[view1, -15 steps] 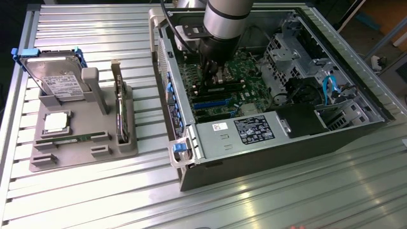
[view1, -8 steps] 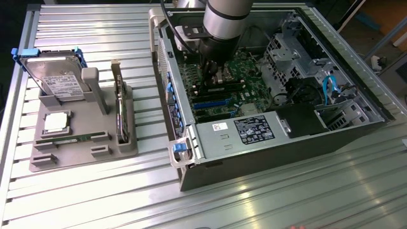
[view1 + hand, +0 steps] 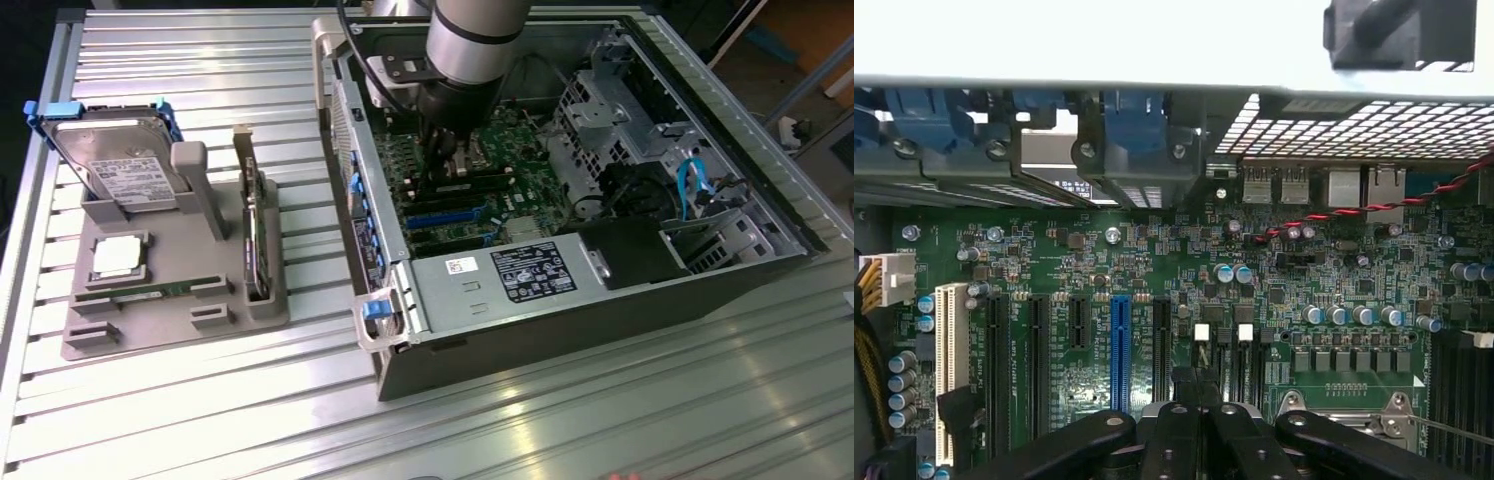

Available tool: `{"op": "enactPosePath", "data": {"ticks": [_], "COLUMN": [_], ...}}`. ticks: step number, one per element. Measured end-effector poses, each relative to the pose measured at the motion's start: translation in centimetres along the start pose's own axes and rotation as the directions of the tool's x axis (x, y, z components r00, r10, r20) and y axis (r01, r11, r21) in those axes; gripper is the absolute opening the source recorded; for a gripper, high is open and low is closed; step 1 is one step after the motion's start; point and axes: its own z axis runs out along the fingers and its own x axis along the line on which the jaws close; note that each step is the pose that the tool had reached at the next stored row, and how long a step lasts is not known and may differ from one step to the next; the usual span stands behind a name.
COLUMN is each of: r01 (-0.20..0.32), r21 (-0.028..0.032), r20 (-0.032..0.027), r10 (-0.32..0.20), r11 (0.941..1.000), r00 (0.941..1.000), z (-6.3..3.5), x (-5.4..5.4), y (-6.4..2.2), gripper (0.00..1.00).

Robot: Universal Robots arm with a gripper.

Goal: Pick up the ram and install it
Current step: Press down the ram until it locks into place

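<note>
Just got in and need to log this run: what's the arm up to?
The arm has its gripper down inside the open computer case, right over the motherboard near the memory slots. Its fingers are shut. A ram stick lies in the grey holder at the exterior view's left, beside the hard drive and processor.
</note>
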Motion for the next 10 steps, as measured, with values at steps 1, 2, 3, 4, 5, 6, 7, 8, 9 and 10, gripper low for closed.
{"op": "enactPosePath", "data": {"ticks": [1,2,3,4,5,6,7,8,9,10], "r01": [0.000,0.000,0.000,0.000,0.000,0.000,0.000,0.000,0.000,0.000], "r21": [-0.0001,-0.0001,0.0000,0.0000,0.0000,0.0000,0.0000,0.0000,0.0000,0.0000], "r20": [-0.0001,-0.0002,0.0000,0.0000,0.0000,0.0000,0.0000,0.0000,0.0000,0.0000], "r10": [0.000,0.000,0.000,0.000,0.000,0.000,0.000,0.000,0.000,0.000], "r11": [1.0000,1.0000,1.0000,1.0000,1.0000,1.0000,1.0000,1.0000,1.0000,1.0000], "r00": [1.0000,1.0000,1.0000,1.0000,1.0000,1.0000,1.0000,1.0000,1.0000,1.0000], "z": [0.02,0.03,0.06,0.08,0.10,0.12,0.14,0.14,0.14,0.14], "x": [0.00,0.00,0.00,0.00,0.00,0.00,0.00,0.00,0.00,0.00], "y": [0.00,0.00,0.00,0.00,0.00,0.00,0.00,0.00,0.00,0.00], "gripper": [0.11,0.11,0.11,0.11,0.11,0.11,0.11,0.11,0.11,0.11]}}
